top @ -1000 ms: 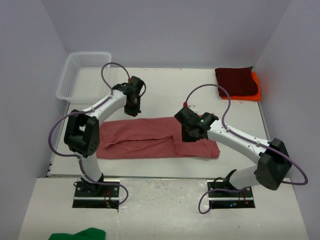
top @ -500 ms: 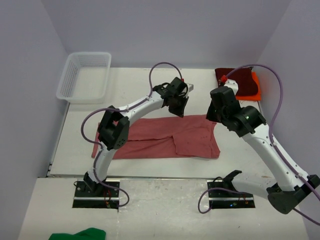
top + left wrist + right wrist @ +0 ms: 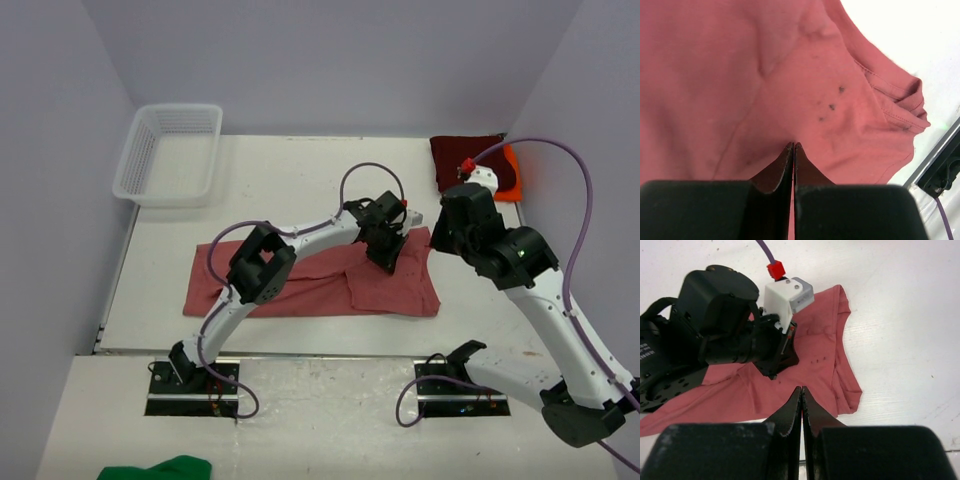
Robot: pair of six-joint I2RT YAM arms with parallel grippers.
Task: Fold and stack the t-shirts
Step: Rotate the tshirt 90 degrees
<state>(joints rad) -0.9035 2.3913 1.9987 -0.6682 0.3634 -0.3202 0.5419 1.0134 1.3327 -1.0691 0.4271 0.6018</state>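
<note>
The white surface [image 3: 300, 180] is carrying everything. The rose t-shirt [image 3: 310, 285] is lying flat in a long band, passing under the left end effector [image 3: 793, 145] and stretching away to its left. The mesh basket [image 3: 135, 165] is sitting well apart, far left and behind that end effector. The maroon t-shirt [image 3: 470, 160] is lying folded just behind the right end effector [image 3: 801, 388], resting on the orange t-shirt [image 3: 512, 165]. Both end effectors are pressing their fingers together, gripping nothing; the right one is hovering above the rose shirt's right edge.
</note>
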